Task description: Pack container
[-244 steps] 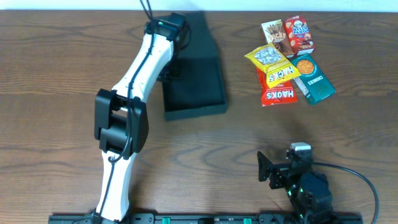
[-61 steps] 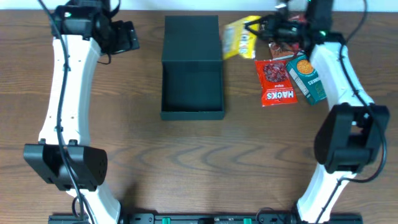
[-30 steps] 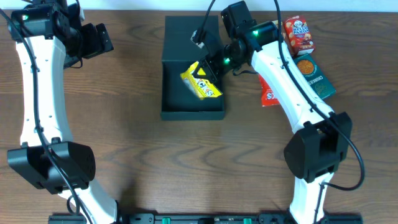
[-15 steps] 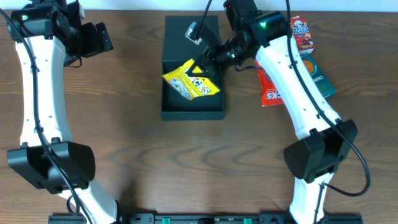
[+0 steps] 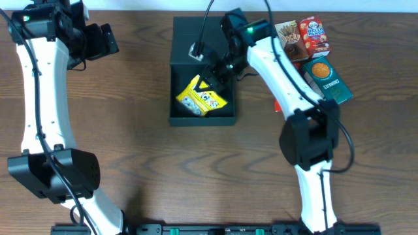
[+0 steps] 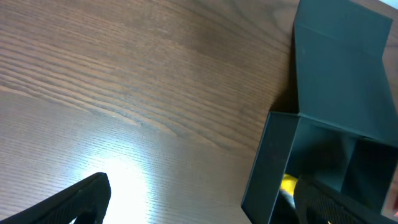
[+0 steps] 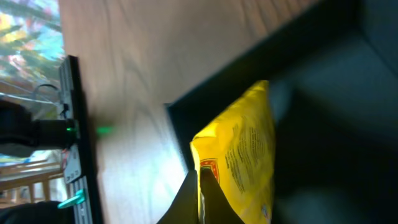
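- The container [image 5: 202,120] is sitting by the table's far edge: likely light, stiff cardboard, best gripped by a wall.
- The right gripper [image 5: 213,81] is pinching a yellow packet [image 5: 201,98] inside it.
- The left gripper [image 5: 104,40] is gaping, empty.

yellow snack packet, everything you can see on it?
The yellow snack packet is a glossy, crinkled bag with black lettering and a small red mark near one edge. It sits tilted inside the open dark container; whether it rests on the floor is unclear. The right tool is shut on its upper corner.
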Robot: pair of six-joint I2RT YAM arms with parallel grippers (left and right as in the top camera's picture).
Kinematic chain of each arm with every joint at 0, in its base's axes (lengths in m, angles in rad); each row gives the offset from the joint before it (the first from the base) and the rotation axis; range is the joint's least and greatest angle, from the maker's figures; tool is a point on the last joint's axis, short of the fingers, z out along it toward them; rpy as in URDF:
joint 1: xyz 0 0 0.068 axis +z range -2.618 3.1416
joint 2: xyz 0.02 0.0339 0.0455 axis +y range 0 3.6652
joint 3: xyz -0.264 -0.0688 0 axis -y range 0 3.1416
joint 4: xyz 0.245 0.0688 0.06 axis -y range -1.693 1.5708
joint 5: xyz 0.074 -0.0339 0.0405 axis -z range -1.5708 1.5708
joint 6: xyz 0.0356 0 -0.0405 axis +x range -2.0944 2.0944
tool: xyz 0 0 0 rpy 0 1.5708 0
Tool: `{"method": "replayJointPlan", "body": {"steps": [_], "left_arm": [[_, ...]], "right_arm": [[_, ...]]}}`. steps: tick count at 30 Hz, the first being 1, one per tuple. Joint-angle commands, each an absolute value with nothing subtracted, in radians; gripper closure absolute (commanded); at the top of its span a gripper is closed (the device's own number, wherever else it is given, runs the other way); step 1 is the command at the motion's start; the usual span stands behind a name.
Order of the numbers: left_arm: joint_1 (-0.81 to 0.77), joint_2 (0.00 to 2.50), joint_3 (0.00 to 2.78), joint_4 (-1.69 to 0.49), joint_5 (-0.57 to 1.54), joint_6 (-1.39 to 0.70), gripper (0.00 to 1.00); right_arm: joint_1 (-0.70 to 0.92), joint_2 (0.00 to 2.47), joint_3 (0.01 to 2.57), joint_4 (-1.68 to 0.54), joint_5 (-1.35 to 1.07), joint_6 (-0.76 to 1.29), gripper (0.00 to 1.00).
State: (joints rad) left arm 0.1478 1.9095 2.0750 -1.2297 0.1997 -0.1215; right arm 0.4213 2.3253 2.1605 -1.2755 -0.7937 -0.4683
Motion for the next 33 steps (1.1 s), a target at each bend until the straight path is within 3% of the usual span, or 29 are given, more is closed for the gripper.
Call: {"method": "replayJointPlan", "body": {"steps": [1,5,6,9,10,11,12,23,26,28,31,33], "left_arm": [[0.152,1.917,2.077,-1.23,0.2,-0.1,0.05],[0.152,1.917,2.077,-1.23,0.2,-0.1,0.05],[0.152,1.917,2.077,-1.23,0.2,-0.1,0.05],[0.152,1.917,2.077,-1.232,0.2,-0.101,0.05],[0.152,1.917,2.077,-1.234,0.2,-0.1,0.05],[0.152,1.917,2.077,-1.235,0.2,-0.1,0.05],[0.152,1.917,2.077,-1.237,0.2,-0.1,0.05],[0.152,1.917,2.077,-1.237,0.2,-0.1,0.05],[0.152,1.917,2.077,-1.237,0.2,-0.1,0.05],[0.152,1.917,2.077,-1.237,0.2,-0.1,0.05],[0.152,1.917,2.077,-1.231,0.2,-0.1,0.05],[0.152,1.917,2.077,-1.23,0.2,-0.1,0.05]], "right_arm": [[0.413,2.35,2.173,-1.24,-0.725,-0.378,0.99],[0.413,2.358,2.173,-1.13,-0.478,-0.165,0.98],[0.413,2.358,2.174,-1.105,-0.442,-0.133,0.92],[0.413,2.356,2.182,-1.064,-0.381,-0.056,0.34],[0.413,2.356,2.186,-1.063,-0.381,-0.056,0.27],[0.414,2.356,2.194,-1.064,-0.381,-0.056,0.1],[0.414,2.356,2.202,-1.068,-0.381,-0.054,0.01],[0.418,2.293,2.394,-1.232,-0.329,-0.004,0.01],[0.427,2.293,2.39,-1.293,-0.327,-0.001,0.26],[0.441,2.297,2.367,-1.32,-0.315,-0.001,0.26],[0.476,2.302,2.32,-1.309,-0.28,-0.006,0.39],[0.501,2.306,2.286,-1.289,-0.223,-0.009,0.39]]}}
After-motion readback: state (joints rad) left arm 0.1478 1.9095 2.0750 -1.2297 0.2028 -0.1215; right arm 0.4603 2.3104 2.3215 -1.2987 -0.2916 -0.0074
